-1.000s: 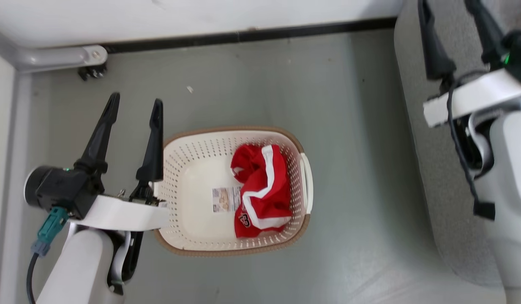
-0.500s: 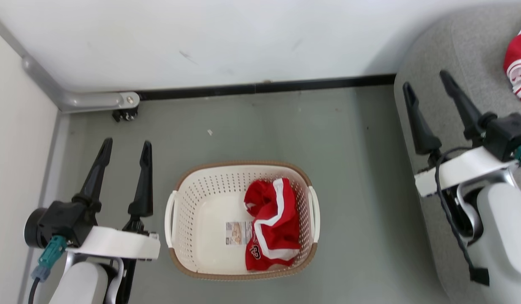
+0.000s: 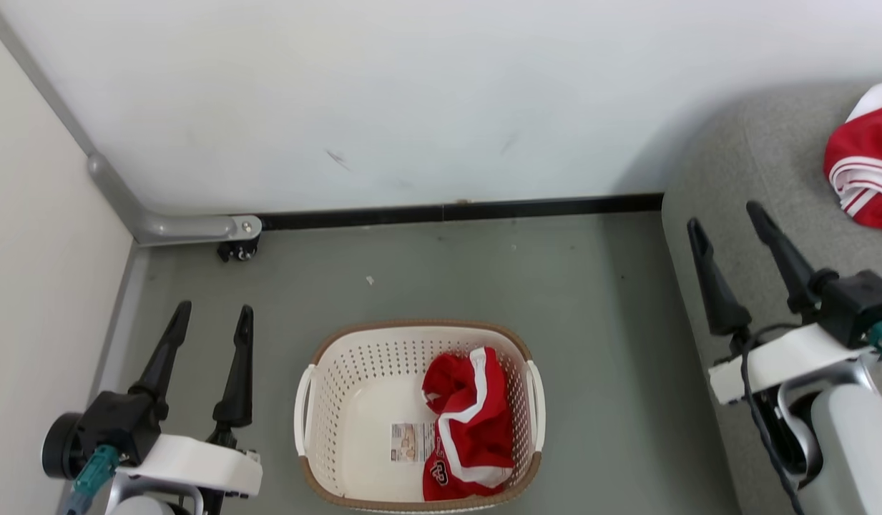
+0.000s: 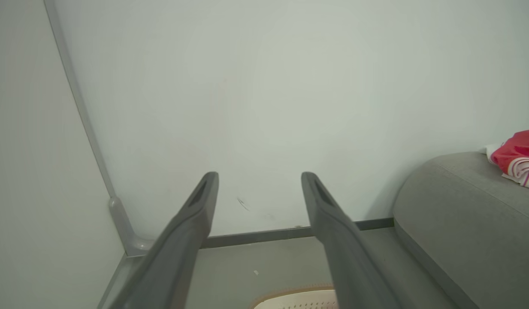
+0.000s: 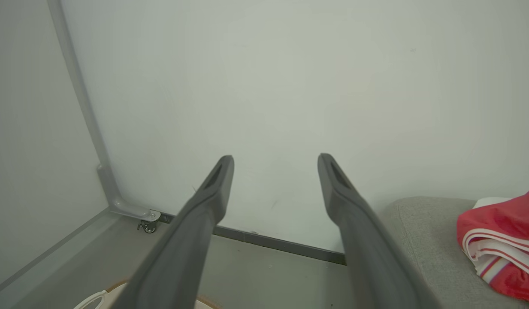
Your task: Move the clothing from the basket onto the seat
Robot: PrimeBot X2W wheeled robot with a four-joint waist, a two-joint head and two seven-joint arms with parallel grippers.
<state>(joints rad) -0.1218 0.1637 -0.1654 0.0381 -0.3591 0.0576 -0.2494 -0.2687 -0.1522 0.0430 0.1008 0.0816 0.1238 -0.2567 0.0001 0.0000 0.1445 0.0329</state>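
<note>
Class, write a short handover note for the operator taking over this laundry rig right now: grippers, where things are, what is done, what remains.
Grippers: the left gripper is open and empty, to the left of the basket. The right gripper is open and empty, seen against the edge of the seat.
Things: the basket stands on the floor and holds one crumpled garment by its right wall.
Done: one striped garment lies on the seat.
Left: lift the crumpled garment out and put it on the seat.
</note>
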